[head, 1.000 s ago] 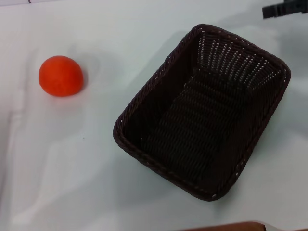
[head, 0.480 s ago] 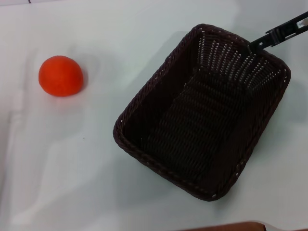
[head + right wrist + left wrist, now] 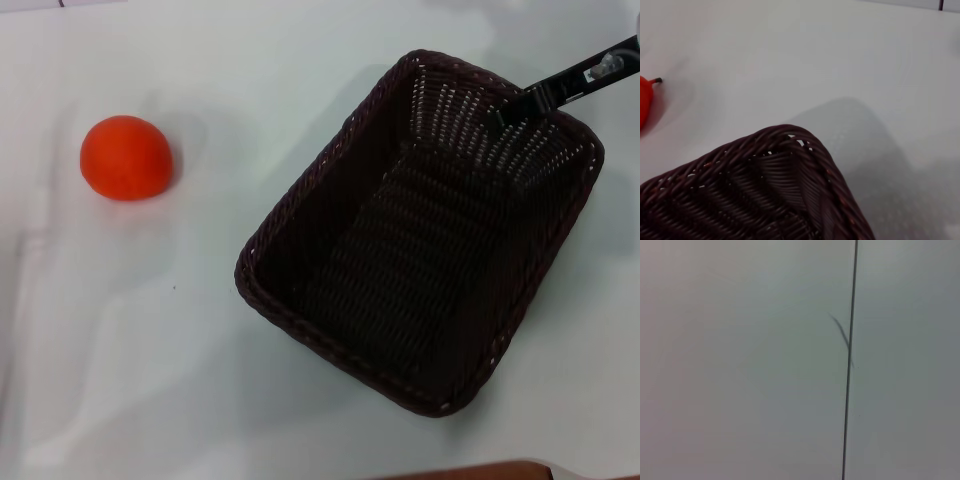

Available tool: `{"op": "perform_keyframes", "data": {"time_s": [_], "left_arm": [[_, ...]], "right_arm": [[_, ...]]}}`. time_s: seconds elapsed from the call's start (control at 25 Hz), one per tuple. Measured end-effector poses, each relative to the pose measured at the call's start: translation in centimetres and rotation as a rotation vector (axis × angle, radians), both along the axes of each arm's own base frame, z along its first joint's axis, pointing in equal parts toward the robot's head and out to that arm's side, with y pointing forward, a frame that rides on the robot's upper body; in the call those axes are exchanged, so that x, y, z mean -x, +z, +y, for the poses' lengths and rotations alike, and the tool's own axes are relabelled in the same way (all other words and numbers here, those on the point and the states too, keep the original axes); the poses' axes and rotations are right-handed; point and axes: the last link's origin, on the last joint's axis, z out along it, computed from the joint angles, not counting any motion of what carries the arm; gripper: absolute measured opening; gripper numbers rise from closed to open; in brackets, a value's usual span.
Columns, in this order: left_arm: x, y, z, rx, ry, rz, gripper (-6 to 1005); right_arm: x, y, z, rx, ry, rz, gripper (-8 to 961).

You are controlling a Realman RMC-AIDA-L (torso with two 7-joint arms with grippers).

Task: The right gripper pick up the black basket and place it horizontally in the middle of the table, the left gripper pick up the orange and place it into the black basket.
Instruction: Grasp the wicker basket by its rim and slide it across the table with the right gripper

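Note:
The black basket (image 3: 425, 235) lies slanted on the white table (image 3: 150, 330), right of the middle, and holds nothing. The orange (image 3: 126, 157) rests on the table at the left, well apart from the basket. My right gripper (image 3: 506, 112) comes in from the upper right on a slim black arm, and its tip is over the basket's far rim. The right wrist view shows a corner of the basket (image 3: 785, 150) close up and a sliver of the orange (image 3: 644, 102) at the picture's edge. My left gripper is out of view.
The left wrist view shows only the white surface (image 3: 740, 365) crossed by a thin dark line (image 3: 850, 365). A brown edge (image 3: 470, 470) shows along the table's near side.
My right arm has come in from the upper right corner, down and to the left, until its tip is over the basket's far rim. The basket and the orange have not moved.

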Motion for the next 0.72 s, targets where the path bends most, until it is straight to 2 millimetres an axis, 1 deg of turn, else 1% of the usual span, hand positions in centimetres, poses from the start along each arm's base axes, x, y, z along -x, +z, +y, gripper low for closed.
{"op": "perform_keyframes", "data": {"time_s": [0.16, 0.36, 0.6, 0.72], "left_arm": [[0.05, -0.01, -0.02, 0.001, 0.003, 0.0, 895], [0.09, 0.03, -0.09, 0.0, 0.004, 0.001, 894], [0.18, 0.07, -0.19, 0.0, 0.006, 0.002, 894], [0.21, 0.14, -0.18, -0.002, 0.006, 0.003, 893]], "right_arm": [[0.07, -0.33, 0.13, -0.004, 0.005, 0.002, 735], [0.16, -0.37, 0.16, -0.005, 0.008, 0.005, 497], [0.23, -0.63, 0.09, -0.002, 0.004, 0.009, 264], [0.14, -0.65, -0.13, -0.013, -0.021, 0.032, 244]]}}
